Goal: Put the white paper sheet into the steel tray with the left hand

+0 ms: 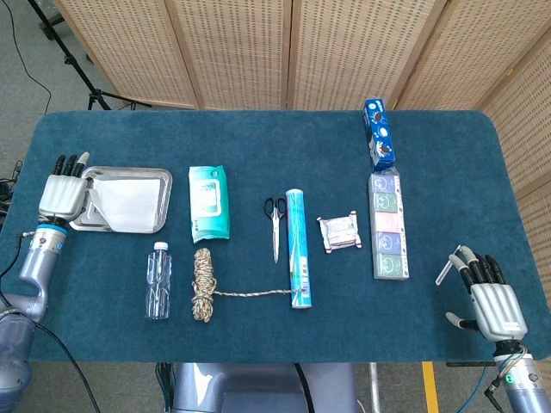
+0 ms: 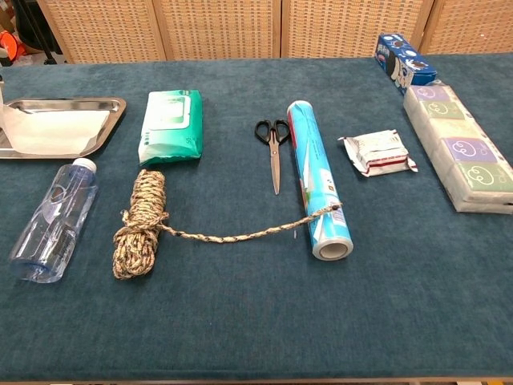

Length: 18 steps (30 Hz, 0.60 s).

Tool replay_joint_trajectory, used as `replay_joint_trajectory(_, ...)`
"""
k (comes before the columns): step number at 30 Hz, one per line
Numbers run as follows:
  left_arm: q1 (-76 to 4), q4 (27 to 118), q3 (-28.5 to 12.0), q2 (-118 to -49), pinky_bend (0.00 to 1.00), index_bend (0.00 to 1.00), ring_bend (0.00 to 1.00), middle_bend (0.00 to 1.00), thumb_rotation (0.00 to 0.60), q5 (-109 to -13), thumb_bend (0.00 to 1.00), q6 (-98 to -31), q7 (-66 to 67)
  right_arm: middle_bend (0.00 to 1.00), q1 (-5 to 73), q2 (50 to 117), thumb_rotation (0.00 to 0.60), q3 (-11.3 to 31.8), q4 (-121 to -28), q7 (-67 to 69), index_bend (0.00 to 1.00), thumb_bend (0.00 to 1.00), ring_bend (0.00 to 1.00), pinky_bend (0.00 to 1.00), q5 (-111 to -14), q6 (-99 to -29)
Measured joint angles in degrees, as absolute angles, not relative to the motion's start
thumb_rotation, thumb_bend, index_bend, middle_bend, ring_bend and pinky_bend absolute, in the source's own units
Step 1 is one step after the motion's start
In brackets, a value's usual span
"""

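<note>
At the far left, the left hand (image 1: pixel 63 191) sits against the left rim of the tray (image 1: pixel 161 179), its fingers straight and pointing away from the robot. It seems to touch the left edge of the sheet (image 1: pixel 125 203); whether it pinches that edge cannot be told from above, and the chest view shows only a sliver at the frame's border. The sheet lies inside the tray, nearly flat, its left side lifted slightly toward the hand, likely because that is the side the hand holds or guides. By the look of it, the task is nearly done, with only the release left.

In front of the tray lies a bottle, and right of it a wipes pack (image 1: pixel 209 201) and a rope coil (image 1: pixel 202 284), then scissors (image 1: pixel 275 225) and a blue roll (image 1: pixel 298 245), none of them near the hand.

At the far right, the right hand (image 1: pixel 487 298) is held over the table near its front right corner, fingers spread and empty, probably parked since the task is not its own.
</note>
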<state>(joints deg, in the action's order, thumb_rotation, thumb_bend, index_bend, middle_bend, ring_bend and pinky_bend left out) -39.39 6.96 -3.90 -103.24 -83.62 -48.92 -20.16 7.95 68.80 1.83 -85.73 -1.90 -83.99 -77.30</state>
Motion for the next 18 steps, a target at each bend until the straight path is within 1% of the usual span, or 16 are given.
replay_joint_trajectory(1, -39.4, 7.0, -3.7, -103.2, 0.00, 0.74, 0.00, 0.00, 0.600, -83.8, 0.52, -48.7, -20.4, 0.00, 8.0, 68.9, 0.600, 1.9, -85.6, -1.9, 0.11, 0.00, 0.00, 0.00, -83.9, -77.2)
replay_joint_trajectory(2, -39.5, 7.0, -3.4, -103.1, 0.00, 0.70, 0.00, 0.00, 0.600, -84.1, 0.48, -48.6, -20.5, 0.00, 8.0, 69.0, 0.600, 2.0, -85.5, -2.0, 0.11, 0.00, 0.00, 0.00, -83.8, -77.1)
replay_joint_trajectory(6, -39.6, 6.8, -2.8, -102.4, 0.00, 0.43, 0.00, 0.00, 0.600, -84.6, 0.33, -48.0, -21.0, 0.00, 8.0, 69.4, 0.600, 2.0, -85.2, -2.2, 0.11, 0.00, 0.00, 0.00, -83.7, -77.2)
replay_joint_trajectory(7, -39.6, 6.8, -2.8, -102.1, 0.00, 0.39, 0.00, 0.00, 0.600, -84.6, 0.31, -48.0, -21.1, 0.00, 8.0, 69.4, 0.600, 2.0, -85.1, -2.2, 0.11, 0.00, 0.00, 0.00, -83.7, -77.4)
replay_joint_trajectory(9, -39.6, 6.9, -2.8, -101.8, 0.00, 0.32, 0.00, 0.00, 0.600, -84.7, 0.23, -48.2, -21.2, 0.00, 7.8, 69.5, 0.600, 2.0, -85.2, -2.1, 0.11, 0.00, 0.00, 0.00, -83.8, -77.8)
replay_joint_trajectory(12, -39.6, 7.0, -2.7, -101.2, 0.00, 0.30, 0.00, 0.00, 0.600, -84.7, 0.13, -48.8, -21.3, 0.00, 7.6, 69.5, 0.600, 2.1, -85.3, -1.8, 0.11, 0.00, 0.00, 0.00, -84.2, -78.4)
replay_joint_trajectory(18, -39.6, 7.7, -3.1, -100.0, 0.00, 0.27, 0.00, 0.00, 0.600, -84.4, 0.10, -50.3, -21.7, 0.00, 7.5, 69.4, 0.600, 2.0, -85.5, -1.2, 0.11, 0.00, 0.00, 0.00, -84.9, -79.0)
